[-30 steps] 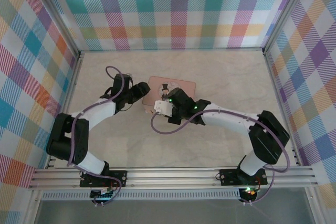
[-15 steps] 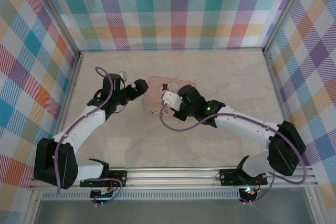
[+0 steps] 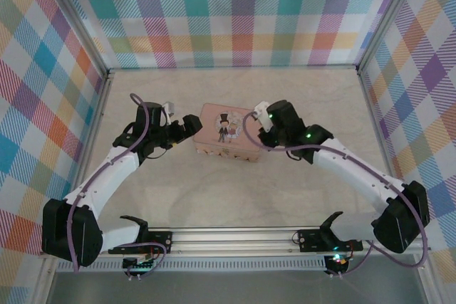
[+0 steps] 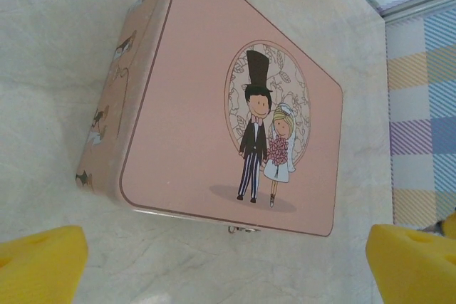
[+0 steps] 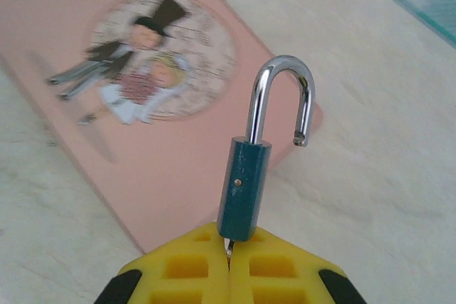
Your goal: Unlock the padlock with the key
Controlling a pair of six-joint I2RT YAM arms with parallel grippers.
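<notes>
My work table (image 3: 214, 190) has a pale marble-like top, evenly lit. Walls (image 3: 242, 12) with a colourful check pattern stand on three sides; an aluminium rail (image 3: 235, 236) closes the near edge.

left fingers (image 4: 39, 265) spread wide | right fingers (image 5: 185, 275) pressed together

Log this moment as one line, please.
left gripper: open, beside pink tin | right gripper: shut on key in padlock | shackle: open
</notes>
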